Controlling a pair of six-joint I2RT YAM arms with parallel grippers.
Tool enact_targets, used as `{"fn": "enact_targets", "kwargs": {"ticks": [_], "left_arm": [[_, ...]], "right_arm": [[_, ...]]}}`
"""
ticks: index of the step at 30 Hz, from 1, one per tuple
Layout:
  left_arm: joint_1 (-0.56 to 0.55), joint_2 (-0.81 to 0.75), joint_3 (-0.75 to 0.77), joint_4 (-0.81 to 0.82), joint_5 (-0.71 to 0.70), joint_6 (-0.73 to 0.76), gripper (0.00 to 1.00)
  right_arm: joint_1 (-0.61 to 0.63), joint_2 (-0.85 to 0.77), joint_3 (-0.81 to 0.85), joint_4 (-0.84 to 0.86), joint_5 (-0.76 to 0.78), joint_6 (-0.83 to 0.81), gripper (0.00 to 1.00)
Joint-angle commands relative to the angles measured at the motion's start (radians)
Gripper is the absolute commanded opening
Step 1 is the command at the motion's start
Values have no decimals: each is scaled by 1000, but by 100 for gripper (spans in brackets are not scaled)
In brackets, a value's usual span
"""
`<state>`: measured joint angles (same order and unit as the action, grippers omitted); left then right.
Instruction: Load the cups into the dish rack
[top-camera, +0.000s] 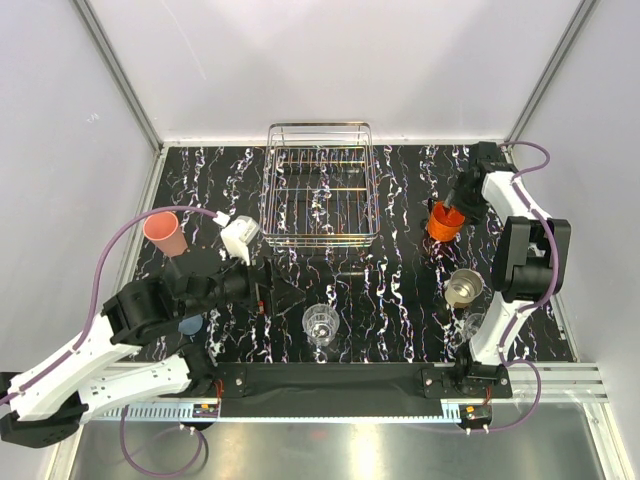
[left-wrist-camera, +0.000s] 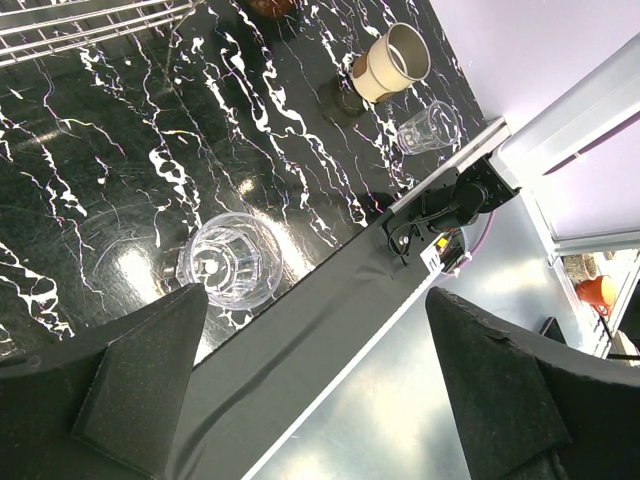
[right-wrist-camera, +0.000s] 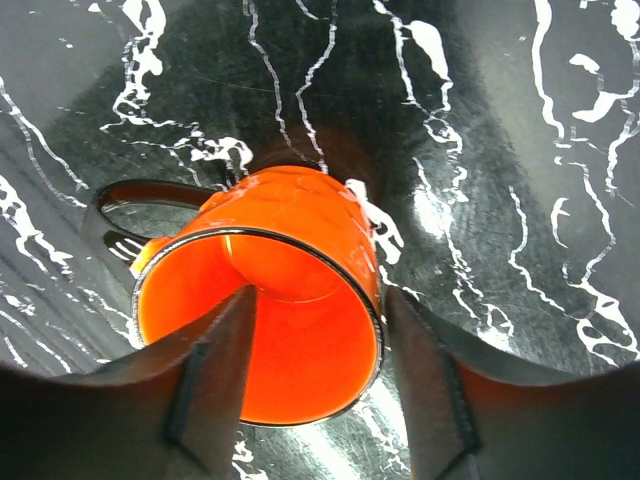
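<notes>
Right gripper (right-wrist-camera: 320, 400) straddles the orange mug (right-wrist-camera: 290, 250) wall, fingers spread, not yet pinching. The mug stands right of the dish rack (top-camera: 320, 126). Seat your pinch deep before lifting. Left gripper (left-wrist-camera: 315, 380) gapes wide, empty.

My top camera hangs high behind the near edge of the bench (top-camera: 400, 290), looking down and forward over its whole surface to the far edge. My left wrist camera sits high and looks between the fingers of the left gripper (left-wrist-camera: 320, 400) toward the near edge and near right corner. Its clear glass (left-wrist-camera: 232, 262) and beige cup (left-wrist-camera: 392, 62) also show from above. My right wrist camera looks steeply down, very close on the orange mug (right-wrist-camera: 270, 300).
</notes>
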<state>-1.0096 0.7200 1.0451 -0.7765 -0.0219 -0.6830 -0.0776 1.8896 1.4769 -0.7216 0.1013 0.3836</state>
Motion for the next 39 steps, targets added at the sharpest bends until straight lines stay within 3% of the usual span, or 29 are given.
{"fn": "enact_targets", "kwargs": {"ticks": [1, 8, 12, 20, 25, 29, 35, 39], "left_arm": [[-3, 1, 47, 14, 16, -1, 97], [-1, 1, 105, -29, 25, -36, 95], [-3, -25, 112, -32, 10, -89, 95], [-3, -25, 151, -37, 43, -147, 93], [0, 13, 182, 45, 140, -222, 90], [19, 90, 214, 120, 308, -320, 86], [72, 107, 90, 382, 554, -571, 79], [75, 90, -94, 757, 591, -795, 72]], "right_arm": [[-7, 9, -1, 48, -32, -11, 60], [-7, 29, -3, 77, -71, -23, 32], [-7, 6, -7, 94, -74, -34, 1], [61, -277, -62, 169, -140, -64, 0], [295, -519, -113, 217, -153, -132, 0], [413, -691, -222, 353, -267, -163, 0], [547, -928, -397, 503, -451, -239, 0], [567, -1029, -501, 580, -560, -282, 0]]}}
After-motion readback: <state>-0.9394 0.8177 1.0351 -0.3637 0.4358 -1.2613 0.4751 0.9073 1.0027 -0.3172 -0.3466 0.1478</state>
